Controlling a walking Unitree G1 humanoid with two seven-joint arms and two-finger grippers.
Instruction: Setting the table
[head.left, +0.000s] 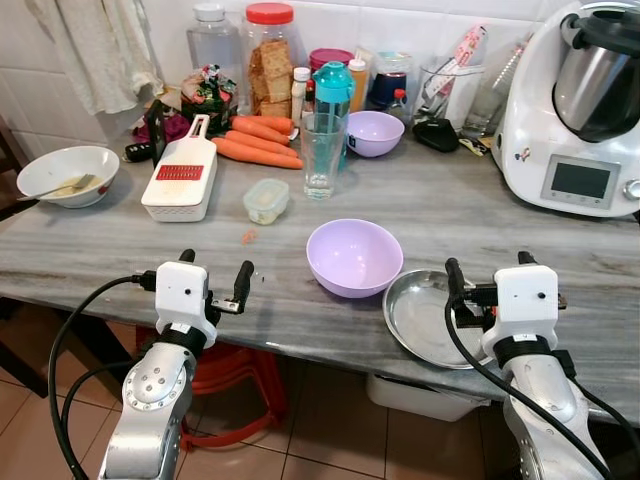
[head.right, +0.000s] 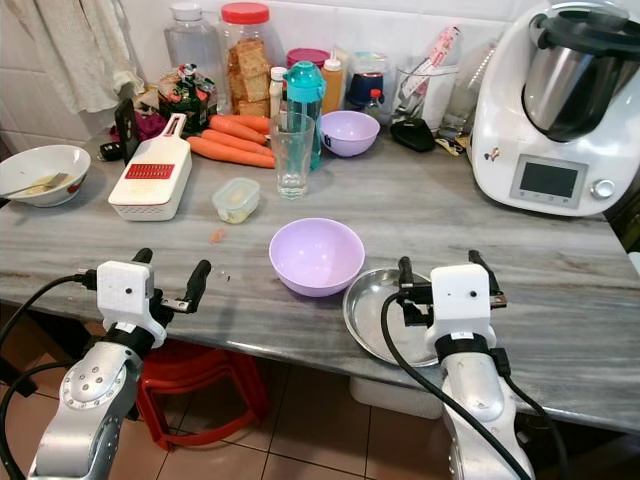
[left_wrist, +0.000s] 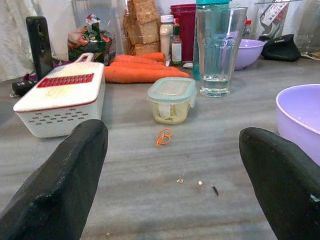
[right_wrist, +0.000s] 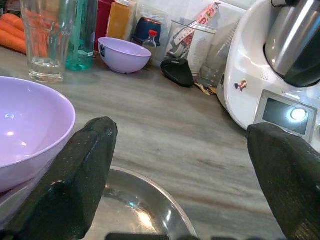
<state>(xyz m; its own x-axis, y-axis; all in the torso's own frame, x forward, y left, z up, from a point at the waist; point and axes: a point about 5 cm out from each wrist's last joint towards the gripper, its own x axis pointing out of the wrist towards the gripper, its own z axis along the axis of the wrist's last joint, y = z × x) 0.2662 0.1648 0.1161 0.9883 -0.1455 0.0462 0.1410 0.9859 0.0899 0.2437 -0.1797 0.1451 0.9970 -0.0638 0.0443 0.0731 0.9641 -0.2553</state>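
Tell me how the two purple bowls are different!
The near purple bowl looks bigger and sits at the front of the counter, right beside the steel plate. The far purple bowl looks smaller and sits at the back, among the bottles and jars. The far one has a dark sticker on its side; the near one shows none. Both are lilac, upright and look empty.
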